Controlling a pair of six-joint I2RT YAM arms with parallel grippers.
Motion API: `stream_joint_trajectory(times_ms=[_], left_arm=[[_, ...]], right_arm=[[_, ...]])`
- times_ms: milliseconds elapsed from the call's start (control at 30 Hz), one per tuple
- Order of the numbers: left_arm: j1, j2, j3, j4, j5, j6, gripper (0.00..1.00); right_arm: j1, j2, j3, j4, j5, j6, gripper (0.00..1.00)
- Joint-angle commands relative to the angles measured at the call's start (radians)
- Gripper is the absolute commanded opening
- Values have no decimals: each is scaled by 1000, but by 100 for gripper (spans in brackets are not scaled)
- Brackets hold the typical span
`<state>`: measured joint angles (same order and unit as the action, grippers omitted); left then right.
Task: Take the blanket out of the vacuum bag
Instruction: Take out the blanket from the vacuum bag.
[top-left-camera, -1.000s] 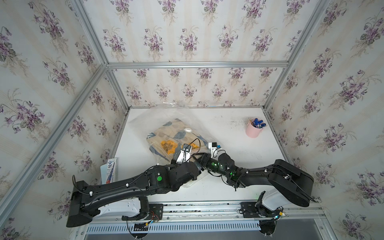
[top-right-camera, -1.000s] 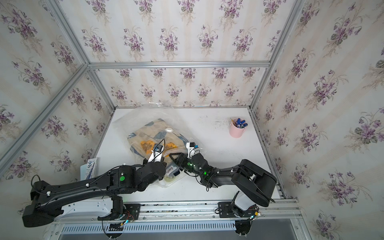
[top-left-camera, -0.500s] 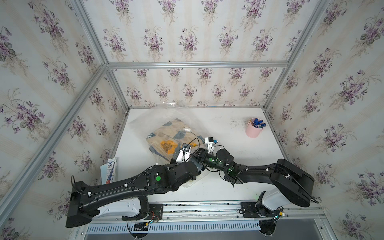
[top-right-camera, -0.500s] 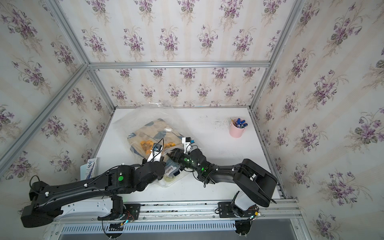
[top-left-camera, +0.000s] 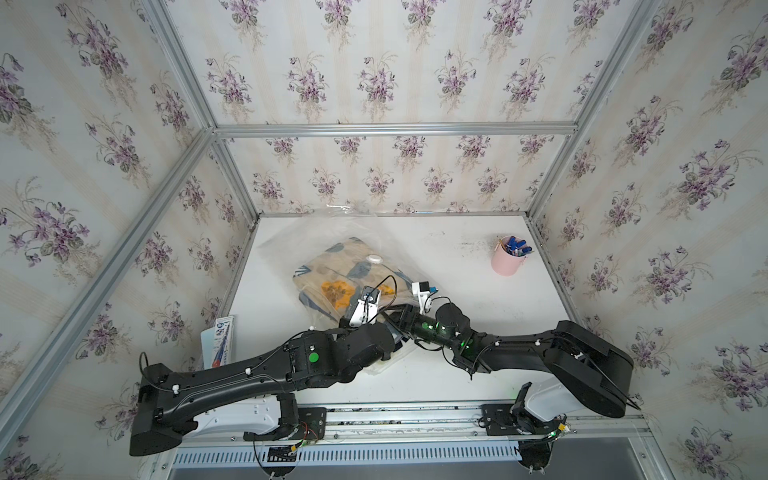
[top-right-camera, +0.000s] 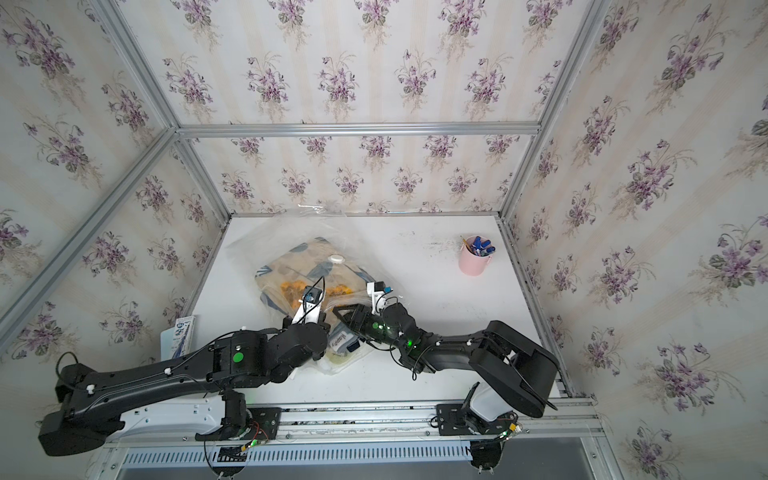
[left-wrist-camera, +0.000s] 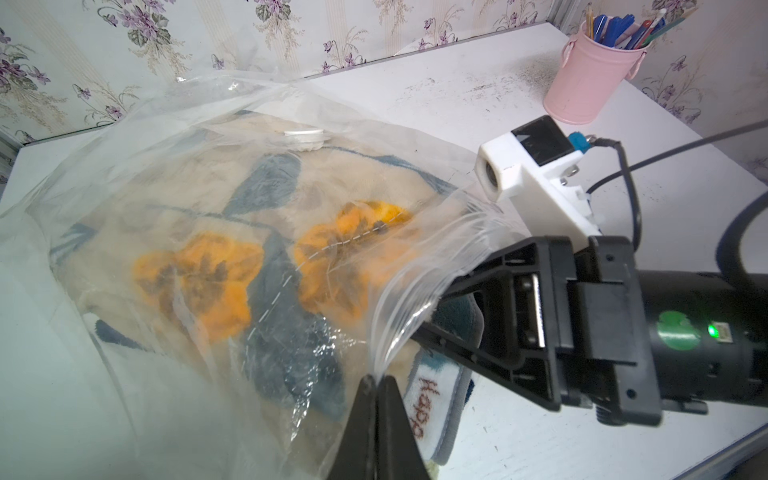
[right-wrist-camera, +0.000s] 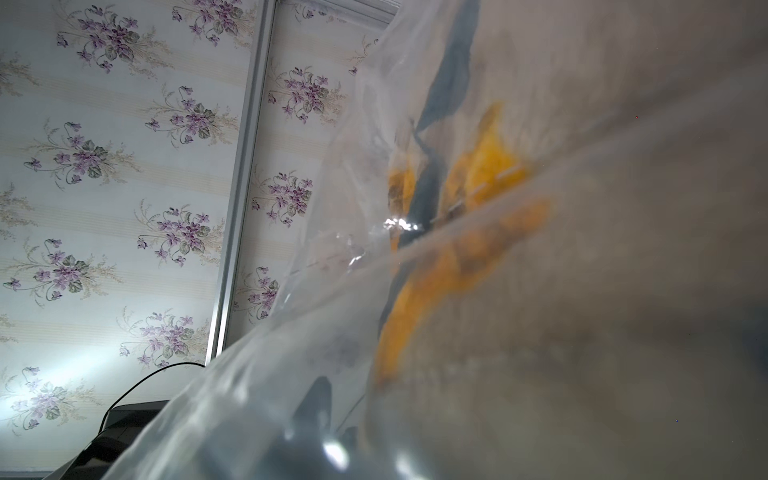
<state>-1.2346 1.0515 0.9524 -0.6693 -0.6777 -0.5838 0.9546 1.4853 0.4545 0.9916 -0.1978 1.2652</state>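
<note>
1. White tabletop (top-left-camera: 478, 324) shows in both top views, with a pink cup (top-left-camera: 505, 266) of pens near its far right corner. The vacuum bag (top-left-camera: 299, 245) lies on the tabletop well apart from the pink cup, to the robot's left of it. The folded blanket (top-left-camera: 328, 274) is inside the bag, and the white valve cap (top-left-camera: 375, 258) sits on the bag's upper face. Both arms meet at the end of the bag that lies nearer the robot than the pink cup does.
2. In a top view the right gripper (top-right-camera: 340, 318) points into the bag's mouth with its jaws apart. The left gripper is hidden there under its own wrist.
3. In the left wrist view the left gripper (left-wrist-camera: 376, 382) is closed, its tips pinching the clear rim of the vacuum bag (left-wrist-camera: 124, 187). The right gripper (left-wrist-camera: 432, 309) reaches in under that lifted rim. Its jaws stand apart with a dark blue fold of the blanket (left-wrist-camera: 199, 274) between them, and its tips are hidden under plastic. The valve cap (left-wrist-camera: 303, 135) sits on the part of the bag towards the pink cup (left-wrist-camera: 590, 83), well apart from it.
4. In the right wrist view, blurred crinkled plastic of the vacuum bag (right-wrist-camera: 324, 270) fills most of the frame. The orange and blue of the blanket (right-wrist-camera: 486, 166) show through it. The gripper's own jaws cannot be made out here.
</note>
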Motion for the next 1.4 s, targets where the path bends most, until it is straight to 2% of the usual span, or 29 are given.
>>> stream_joint_trajectory(times_ms=[0, 500, 700, 800, 1000, 1367], left_arm=[[1, -1, -5, 22, -6, 2, 0], [1, -4, -15, 27, 3, -8, 0], [2, -2, -10, 27, 3, -7, 0], [1, 1, -5, 26, 0, -2, 0], [1, -4, 4, 22, -4, 4, 0], [1, -4, -1, 29, 1, 3, 0]], right_arm=[[1, -19, -26, 3, 19, 17, 51], [-24, 110, 59, 0, -9, -5, 53], [-24, 96, 111, 3, -51, -16, 39], [-24, 65, 146, -50, -51, -40, 37], [-24, 55, 173, -79, -67, -45, 40], [-22, 9, 49, -50, -50, 4, 49]])
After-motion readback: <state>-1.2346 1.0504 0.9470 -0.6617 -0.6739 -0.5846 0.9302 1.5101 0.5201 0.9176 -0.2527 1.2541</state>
